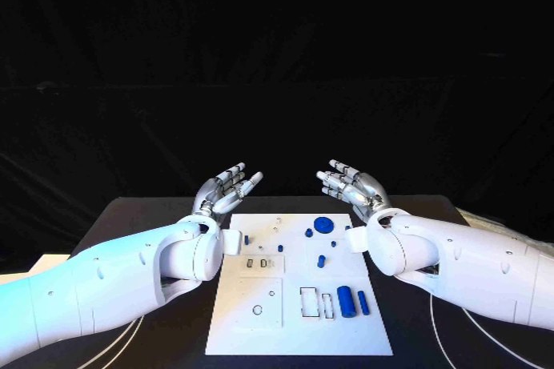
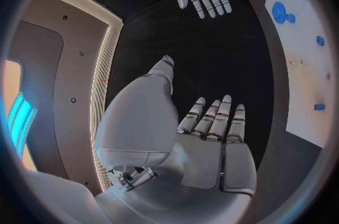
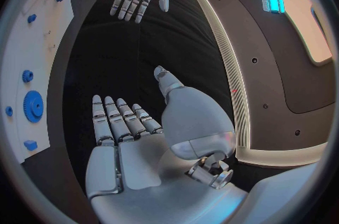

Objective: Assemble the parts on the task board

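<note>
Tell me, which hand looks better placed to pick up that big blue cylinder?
Probably the right hand: the blue cylinder lies on the task board's right side. Both hands are open, above the far edge.

The left hand (image 1: pixel 226 186) looks like shiny silver metal with darker bands across the fingers; the right hand (image 1: pixel 352 185) has the same shiny metal look; both arms (image 1: pixel 127 277) behind the hands are smooth white plastic with a soft shine; the task board (image 1: pixel 248 321), lying below and between the two hands, is flat, white and dull, not glossy; the parts (image 1: pixel 345 301) on it look like smooth blue plastic; the table (image 1: pixel 150 217) under the hands is black and dull, with no shine.
</note>
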